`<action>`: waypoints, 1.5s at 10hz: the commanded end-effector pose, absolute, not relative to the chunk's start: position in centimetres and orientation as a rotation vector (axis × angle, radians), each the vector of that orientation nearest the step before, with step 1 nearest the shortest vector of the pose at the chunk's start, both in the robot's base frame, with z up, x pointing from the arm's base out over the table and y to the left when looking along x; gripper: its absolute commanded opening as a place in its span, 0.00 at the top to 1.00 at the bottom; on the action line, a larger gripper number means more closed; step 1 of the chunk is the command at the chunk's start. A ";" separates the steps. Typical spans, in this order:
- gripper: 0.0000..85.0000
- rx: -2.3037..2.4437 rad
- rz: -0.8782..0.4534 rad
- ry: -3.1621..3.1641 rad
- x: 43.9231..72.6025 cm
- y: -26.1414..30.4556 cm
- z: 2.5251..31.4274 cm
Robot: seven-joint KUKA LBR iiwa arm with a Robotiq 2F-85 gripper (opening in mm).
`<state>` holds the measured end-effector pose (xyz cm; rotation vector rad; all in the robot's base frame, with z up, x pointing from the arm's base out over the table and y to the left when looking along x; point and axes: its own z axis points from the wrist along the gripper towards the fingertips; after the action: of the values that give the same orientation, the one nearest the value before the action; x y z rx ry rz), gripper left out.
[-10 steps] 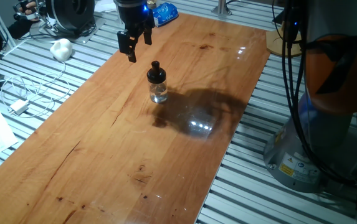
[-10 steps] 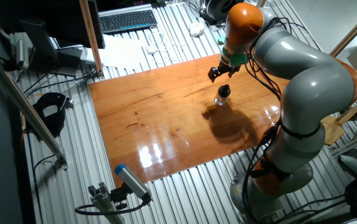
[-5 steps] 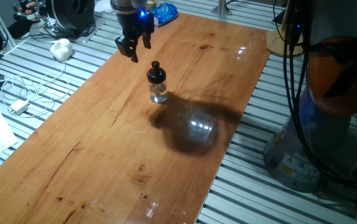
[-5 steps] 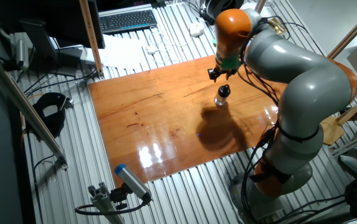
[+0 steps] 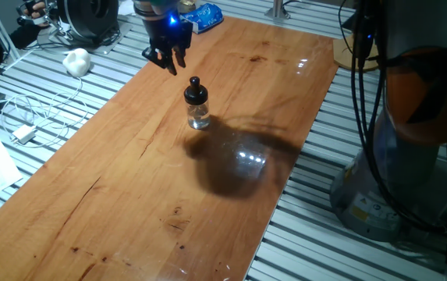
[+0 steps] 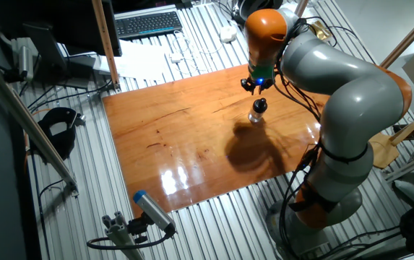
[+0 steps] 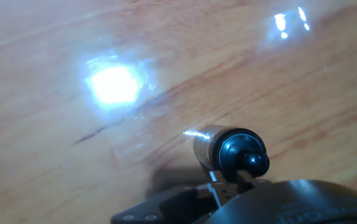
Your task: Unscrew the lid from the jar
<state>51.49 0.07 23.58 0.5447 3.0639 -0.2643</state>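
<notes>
The jar (image 5: 199, 117) is small clear glass and stands upright on the wooden table (image 5: 129, 195), closed by the black lid (image 5: 195, 90) with its narrow knob. My gripper (image 5: 166, 59) hangs in the air above the table, above and slightly to the left of the jar, not touching it; its fingers are apart and empty. The other fixed view shows the gripper (image 6: 256, 85) just above the lid (image 6: 261, 105) and jar (image 6: 257, 116). In the hand view the lid (image 7: 243, 152) and the jar's glass (image 7: 204, 145) lie low in the frame, next to the hand's dark housing (image 7: 278, 199).
The table's left edge runs well to the left of the gripper. Off the table at the left lie a white cable with an adapter (image 5: 24, 133) and a white crumpled object (image 5: 76, 61). A blue bag (image 5: 205, 17) sits at the far end. The robot base (image 5: 387, 195) stands to the right.
The gripper has moved slightly lower and turned about its axis. The jar and lid have not moved.
</notes>
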 end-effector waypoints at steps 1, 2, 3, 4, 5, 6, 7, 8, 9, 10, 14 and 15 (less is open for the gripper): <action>1.00 2.415 -0.232 2.138 51.5 0.1 23.6; 1.00 2.407 -0.231 2.148 51.5 0.1 23.6; 1.00 2.386 -0.228 2.175 51.5 0.1 23.6; 1.00 2.357 -0.230 2.209 51.5 0.1 23.6; 1.00 2.331 -0.231 2.239 51.5 0.1 23.6; 1.00 2.304 -0.231 2.271 51.5 0.1 23.6; 1.00 2.278 -0.233 2.298 51.4 0.1 23.6; 1.00 2.247 -0.232 2.334 51.4 0.1 23.6; 1.00 2.220 -0.229 2.367 51.4 0.1 23.6; 1.00 2.180 -0.236 2.407 51.4 0.2 23.6; 1.00 2.045 -0.204 2.536 51.3 0.0 23.6; 1.00 2.019 -0.201 2.555 51.3 -0.2 23.6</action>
<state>51.31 -0.26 23.59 1.3610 2.9221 -0.2350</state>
